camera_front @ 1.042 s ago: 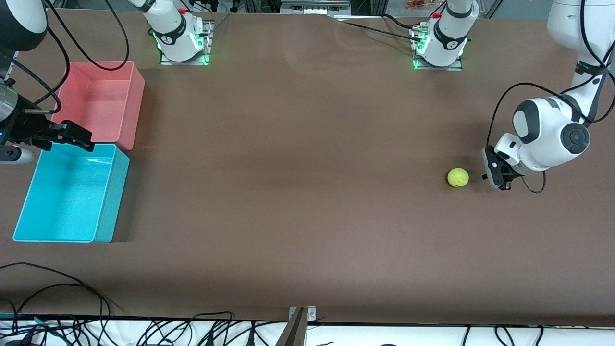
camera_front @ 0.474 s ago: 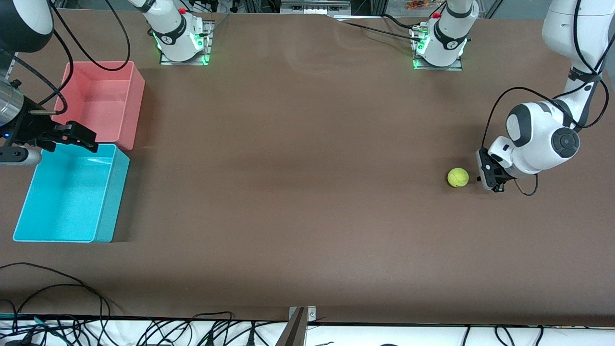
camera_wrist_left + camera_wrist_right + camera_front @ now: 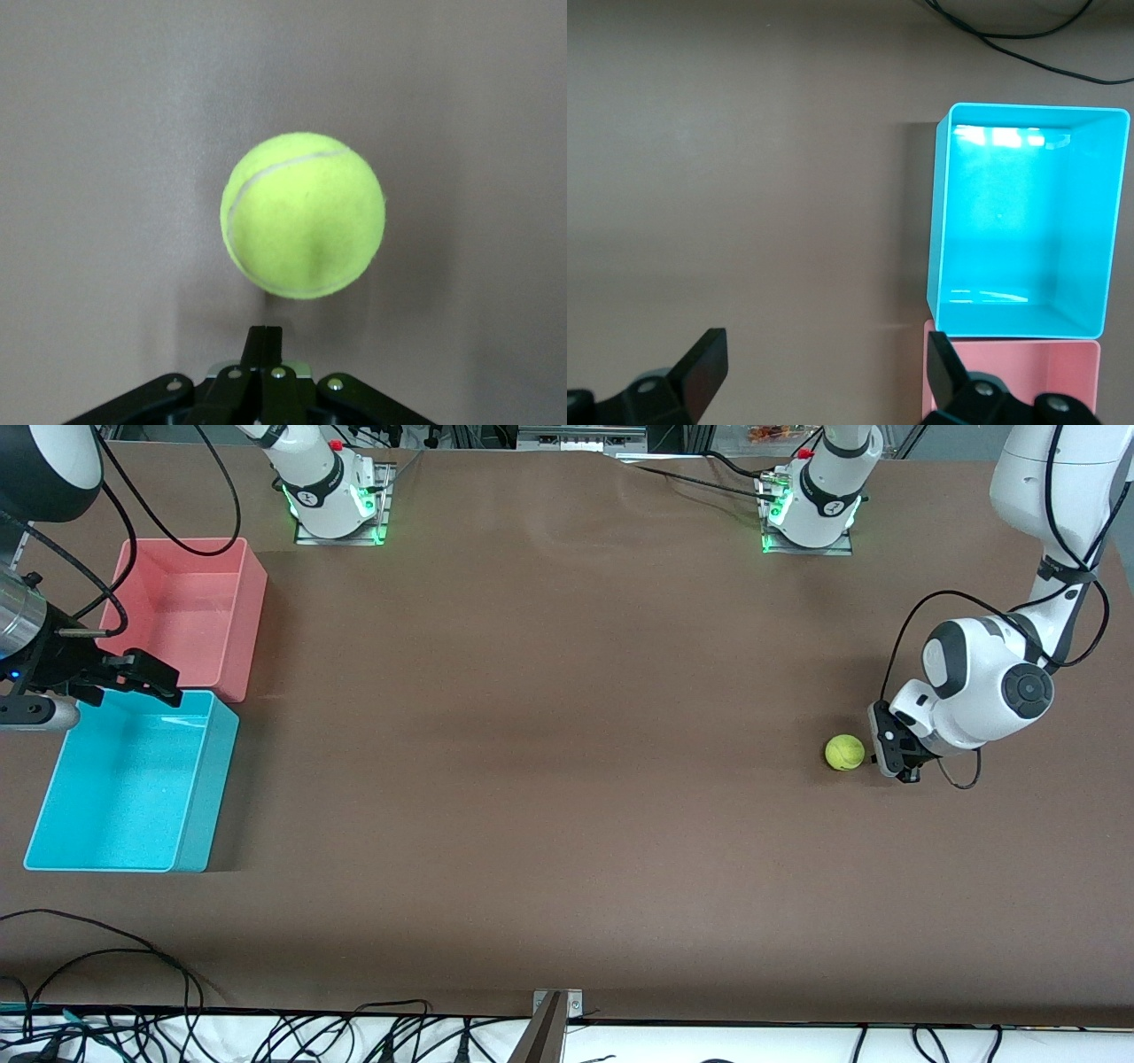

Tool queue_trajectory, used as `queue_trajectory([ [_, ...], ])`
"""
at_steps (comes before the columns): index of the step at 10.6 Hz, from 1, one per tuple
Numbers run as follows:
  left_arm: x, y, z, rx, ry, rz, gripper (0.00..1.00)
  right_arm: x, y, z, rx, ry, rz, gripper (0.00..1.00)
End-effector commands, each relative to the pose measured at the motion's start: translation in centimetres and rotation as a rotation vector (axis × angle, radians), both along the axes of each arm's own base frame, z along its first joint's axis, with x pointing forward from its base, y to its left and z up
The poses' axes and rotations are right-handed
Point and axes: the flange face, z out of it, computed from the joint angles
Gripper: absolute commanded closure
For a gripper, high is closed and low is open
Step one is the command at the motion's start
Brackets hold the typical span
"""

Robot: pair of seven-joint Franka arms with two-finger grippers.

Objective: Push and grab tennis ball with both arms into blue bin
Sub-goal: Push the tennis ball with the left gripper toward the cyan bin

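Note:
The yellow-green tennis ball [image 3: 844, 752] lies on the brown table near the left arm's end; it fills the middle of the left wrist view [image 3: 303, 215]. My left gripper [image 3: 877, 755] is low at the table, shut and empty, its tips [image 3: 264, 335] just beside the ball on the side away from the bins. The blue bin [image 3: 208, 779] stands empty at the right arm's end, also in the right wrist view [image 3: 943, 221]. My right gripper [image 3: 159, 682] is open and empty, over the blue bin's rim beside the pink bin.
A pink bin [image 3: 252, 615] of the same size stands against the blue bin, farther from the front camera; its edge shows in the right wrist view [image 3: 1028, 372]. Both arm bases sit along the table's back edge. Loose cables lie past the front edge.
My left gripper has moved along the table toward the ball and now sits right beside it. The ball has not moved. The right gripper has barely shifted.

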Motion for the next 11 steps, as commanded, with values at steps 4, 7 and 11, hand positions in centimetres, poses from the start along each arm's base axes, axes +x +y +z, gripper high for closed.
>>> queue_trajectory([
  [4,0.6,-11.0,-0.2,-0.070,0.012,0.164,1.00,0.1,0.3,0.2,-0.006,-0.002,-0.008,0.00],
  [7,0.6,-15.9,0.7,-0.082,0.016,0.329,1.00,0.0,0.8,0.1,-0.004,0.001,0.001,0.00],
  [11,1.0,-14.5,1.6,-0.079,0.001,0.341,1.00,0.1,0.3,0.0,-0.004,0.002,0.009,0.00],
])
